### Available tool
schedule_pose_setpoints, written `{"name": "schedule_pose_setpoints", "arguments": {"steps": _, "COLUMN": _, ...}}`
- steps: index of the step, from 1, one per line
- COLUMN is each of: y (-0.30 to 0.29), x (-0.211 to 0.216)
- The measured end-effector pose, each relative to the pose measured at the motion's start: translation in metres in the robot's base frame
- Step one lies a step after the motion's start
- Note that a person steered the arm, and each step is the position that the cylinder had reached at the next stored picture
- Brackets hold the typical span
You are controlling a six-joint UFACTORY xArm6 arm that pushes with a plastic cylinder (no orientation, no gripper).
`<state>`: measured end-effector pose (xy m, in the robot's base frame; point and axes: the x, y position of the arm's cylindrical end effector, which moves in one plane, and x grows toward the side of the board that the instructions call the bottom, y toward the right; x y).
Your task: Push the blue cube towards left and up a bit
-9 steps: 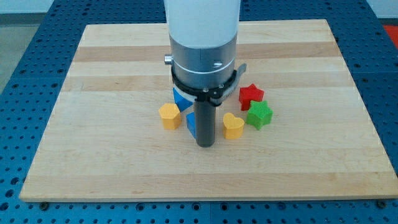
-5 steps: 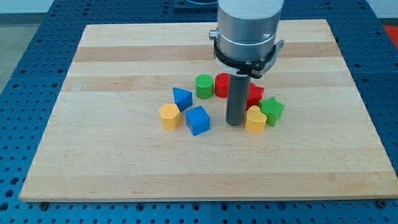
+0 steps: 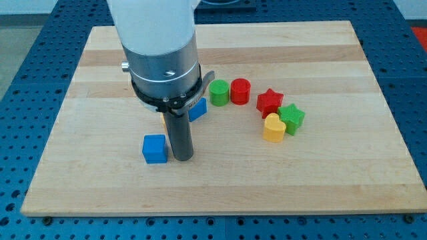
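Wooden board (image 3: 320, 180) fills the frame; my arm housing (image 3: 160, 53) covers its upper left-centre. Right of it: green cylinder (image 3: 218, 92), red cylinder (image 3: 240, 91), red star (image 3: 269, 102), green star (image 3: 292, 118), yellow heart (image 3: 273, 127). A second blue block (image 3: 197, 110) peeks from behind the rod, with a sliver of yellow beside it; shapes unclear.

Blue cube (image 3: 155, 148) sits lower left of centre. My tip (image 3: 181, 158) stands just to its right, touching or nearly so.

Risk: contact is level with the cube, so a push likely drives it left without the upward share; off-centre contact could spin it away.

No jaws here; the rod holds nothing.
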<state>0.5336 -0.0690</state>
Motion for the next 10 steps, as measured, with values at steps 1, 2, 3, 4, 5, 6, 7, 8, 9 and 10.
{"name": "schedule_pose_setpoints", "arguments": {"steps": 1, "y": -0.047, "x": 0.0}}
{"name": "schedule_pose_setpoints", "arguments": {"steps": 2, "y": -0.085, "x": -0.003}}
{"name": "schedule_pose_setpoints", "arguments": {"steps": 3, "y": -0.114, "x": -0.01}}
{"name": "schedule_pose_setpoints", "arguments": {"steps": 4, "y": -0.122, "x": -0.014}}
{"name": "schedule_pose_setpoints", "arguments": {"steps": 5, "y": -0.108, "x": -0.004}}
{"name": "schedule_pose_setpoints", "arguments": {"steps": 6, "y": -0.12, "x": 0.011}}
{"name": "schedule_pose_setpoints", "arguments": {"steps": 7, "y": -0.129, "x": -0.004}}
{"name": "schedule_pose_setpoints", "arguments": {"steps": 8, "y": -0.13, "x": -0.047}}
{"name": "schedule_pose_setpoints", "arguments": {"steps": 9, "y": -0.136, "x": -0.07}}
{"name": "schedule_pose_setpoints", "arguments": {"steps": 10, "y": -0.122, "x": -0.057}}
